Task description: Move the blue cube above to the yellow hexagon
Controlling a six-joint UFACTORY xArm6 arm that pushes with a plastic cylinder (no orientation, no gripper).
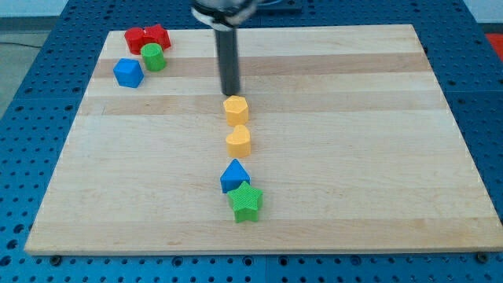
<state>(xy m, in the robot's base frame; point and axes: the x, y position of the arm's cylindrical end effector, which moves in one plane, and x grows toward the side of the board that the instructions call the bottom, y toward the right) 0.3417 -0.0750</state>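
Observation:
The blue cube point(127, 72) sits near the view's top left of the wooden board. The yellow hexagon point(236, 108) sits at the board's middle. My tip point(231, 93) is the end of the dark rod, just above the yellow hexagon and very close to its top edge; whether it touches I cannot tell. The tip is far to the right of the blue cube.
A green cylinder point(153, 56) and two red blocks point(147, 37) lie just above and right of the blue cube. A yellow heart point(238, 141) lies below the hexagon. A blue triangular block point(234, 175) and a green star point(246, 202) lie lower still.

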